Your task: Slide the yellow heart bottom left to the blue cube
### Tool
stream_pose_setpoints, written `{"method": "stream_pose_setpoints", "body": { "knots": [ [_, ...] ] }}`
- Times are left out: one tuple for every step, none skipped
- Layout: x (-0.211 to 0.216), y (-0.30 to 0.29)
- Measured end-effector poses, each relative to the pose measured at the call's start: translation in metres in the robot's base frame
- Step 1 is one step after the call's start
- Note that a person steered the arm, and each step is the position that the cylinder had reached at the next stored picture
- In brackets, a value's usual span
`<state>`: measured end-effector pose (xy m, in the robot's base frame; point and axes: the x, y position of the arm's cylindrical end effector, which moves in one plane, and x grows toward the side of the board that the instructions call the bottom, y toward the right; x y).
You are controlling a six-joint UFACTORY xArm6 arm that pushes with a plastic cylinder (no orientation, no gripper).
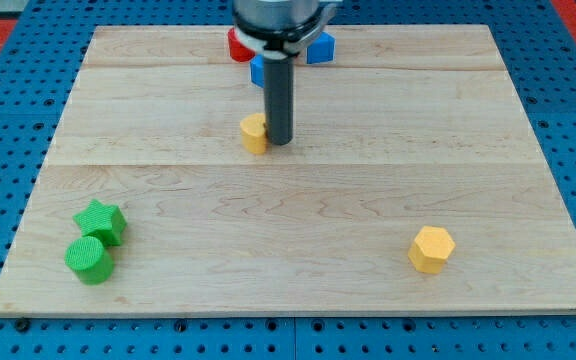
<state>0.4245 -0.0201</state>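
No readable text, labels, brands, numbers or signs anywhere.

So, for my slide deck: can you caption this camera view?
My tip touches the right side of the yellow heart, below the blue cube at the board's top.

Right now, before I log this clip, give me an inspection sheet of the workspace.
Surface: wooden board, flat.
Job's things: yellow heart touching my tip on its left; blue cube behind the rod, largely hidden.
Clutter: red block, second blue block, green star touching green cylinder, yellow hexagon.
End effector: rod only, no gripper.
Cables: nothing seen.
Surroundings: blue pegboard.
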Motion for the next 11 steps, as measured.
{"method": "stream_pose_setpoints", "body": {
  "knots": [
    [0.018, -0.004],
    [-0.033, -0.028],
    [-0.063, -0.018],
    [-0.016, -0.02],
    [-0.033, -0.067],
    [-0.048, -0.053],
    [-0.055, -0.041],
    [-0.062, -0.038],
    [-0.051, -0.031],
    [-0.048, -0.018],
    [-0.048, -0.019]
  ]
}}
